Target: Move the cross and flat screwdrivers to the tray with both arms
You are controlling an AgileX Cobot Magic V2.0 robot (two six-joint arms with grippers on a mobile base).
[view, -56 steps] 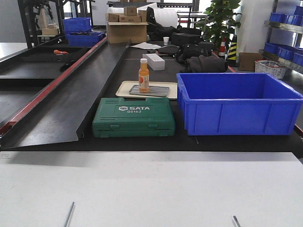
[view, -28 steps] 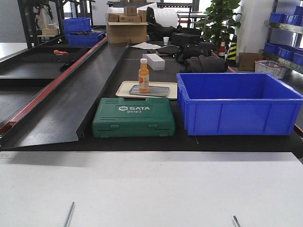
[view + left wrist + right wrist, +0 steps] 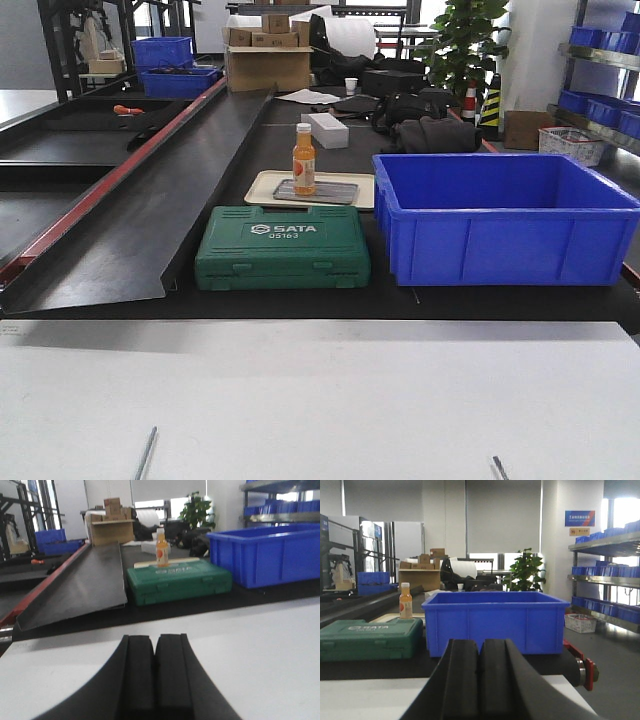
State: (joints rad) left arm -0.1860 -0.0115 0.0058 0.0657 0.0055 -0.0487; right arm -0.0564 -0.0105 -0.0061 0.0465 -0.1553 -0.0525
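Green case (image 3: 283,248) ahead of both grippers, lid down, screwdrivers partly seen. Left gripper (image 3: 155,667), right gripper (image 3: 480,680) pinched together, empty; you spread them before reaching. Grey tray (image 3: 330,192) beyond case.

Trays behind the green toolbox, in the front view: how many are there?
2. The grey metal tray lies on the cream tray, both directly behind the green toolbox. The blue bin may hide others.
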